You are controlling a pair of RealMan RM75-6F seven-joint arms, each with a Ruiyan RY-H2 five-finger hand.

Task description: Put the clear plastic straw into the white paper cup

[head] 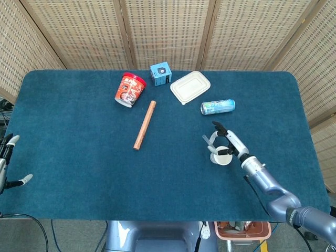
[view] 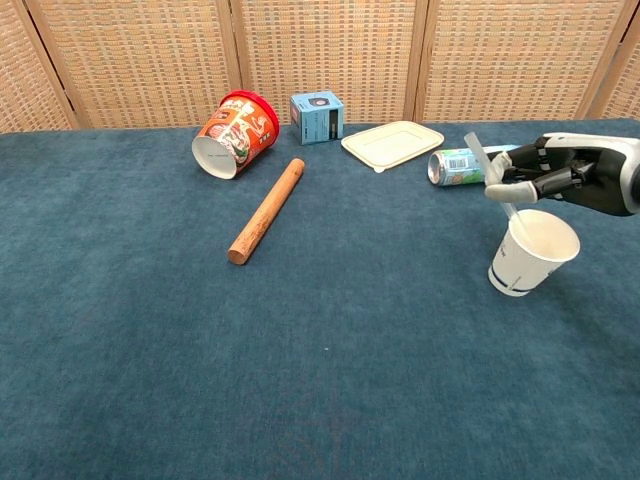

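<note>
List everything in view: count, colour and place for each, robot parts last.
cup: one, white, right side of the table, tilted, under the right hand
straw: one, clear, lower end in the cup, held by the right hand
can: one, light green and silver, lying on its side behind the cup
lid: one, cream, back centre
box: one, blue, back centre, left of the lid
noodle tub: one, red, on its side, left of the box
stick: one, brown, centre, lying flat
table: one, dark blue cloth
screen: one, wicker, behind the table
right hand: one, grips the straw above the cup
left hand: one, at the left edge, holds nothing
</note>
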